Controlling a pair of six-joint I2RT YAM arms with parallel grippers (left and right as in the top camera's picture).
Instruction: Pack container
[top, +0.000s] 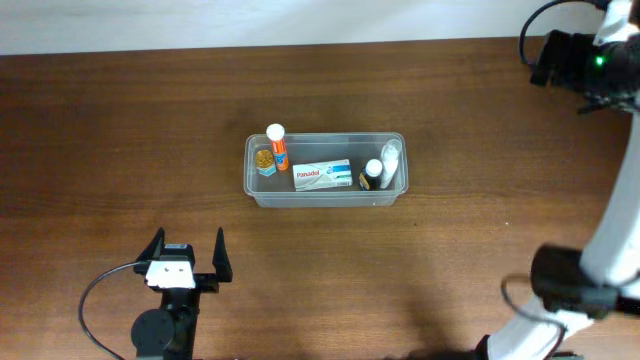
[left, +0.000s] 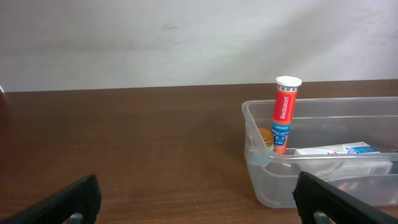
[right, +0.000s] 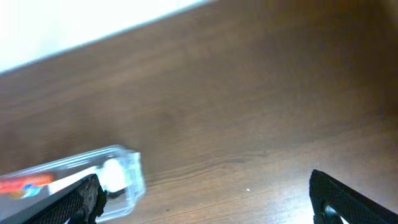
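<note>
Overhead: brown table, container, white wall

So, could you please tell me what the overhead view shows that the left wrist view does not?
Only overhead: the right end of the container with two small bottles, plus the right arm on the far right. Only left wrist: the orange tube from the side, standing on end in the container's corner. Both: the clear container, the tube, the white box, the brown table and the open left gripper.
</note>
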